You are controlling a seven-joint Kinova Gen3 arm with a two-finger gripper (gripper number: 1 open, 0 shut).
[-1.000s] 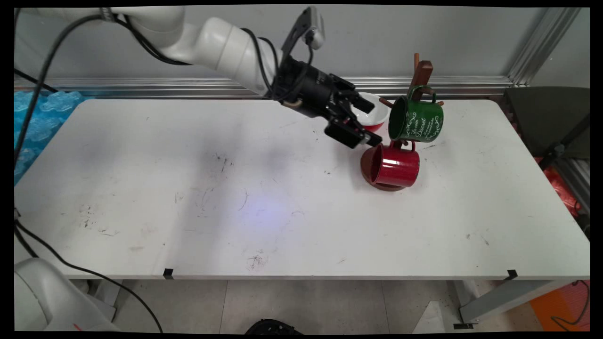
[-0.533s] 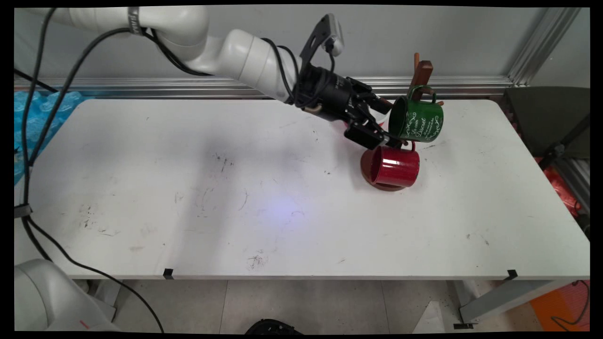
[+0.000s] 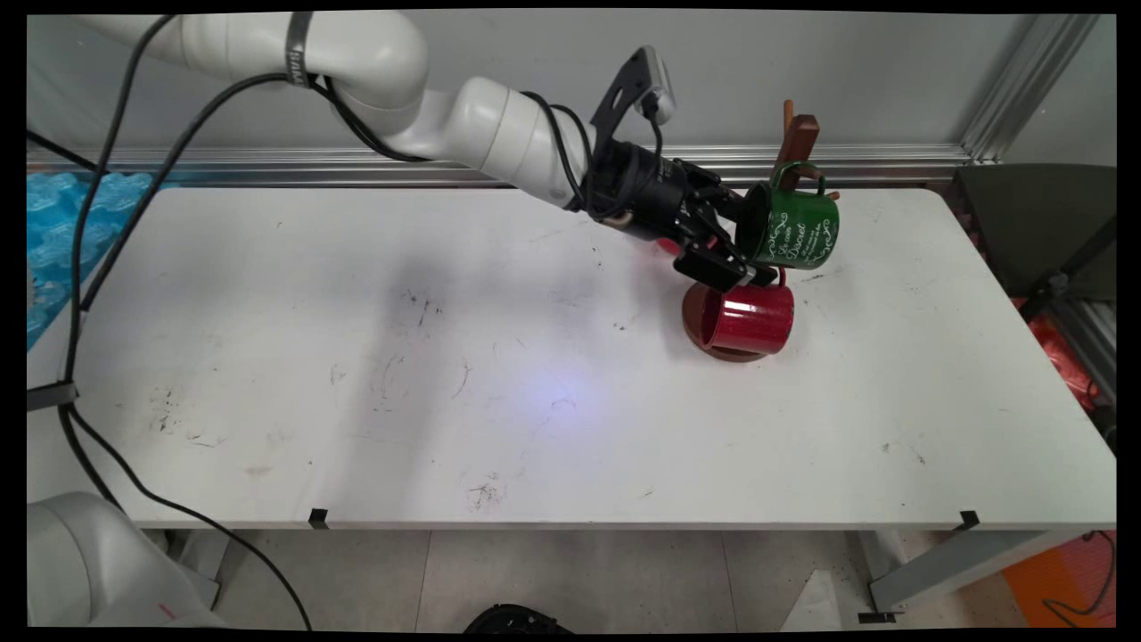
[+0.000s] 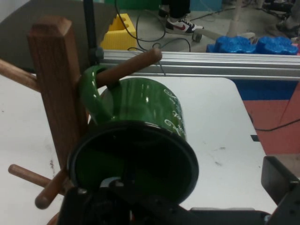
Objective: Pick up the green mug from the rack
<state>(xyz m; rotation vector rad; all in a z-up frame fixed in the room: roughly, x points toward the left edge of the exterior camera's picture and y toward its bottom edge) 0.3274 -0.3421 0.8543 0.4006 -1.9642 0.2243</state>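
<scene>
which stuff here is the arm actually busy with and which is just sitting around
At the gripper:
- gripper, fingers open at the green mug's rim
- green mug, hanging by its handle on a peg
- wooden mug rack that carries it

Just sitting there:
- red mug, below the green one at the rack's base
- white table
- blue wrap off the table's far left

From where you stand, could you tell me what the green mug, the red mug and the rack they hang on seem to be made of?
The green mug looks like enamelled metal: glossy, with sharp highlights and a thin dark rolled rim. The red mug has the same shape and shine, so probably enamel too. The rack is wood: brown, with visible grain on its square post and round pegs, and a dull finish.
</scene>
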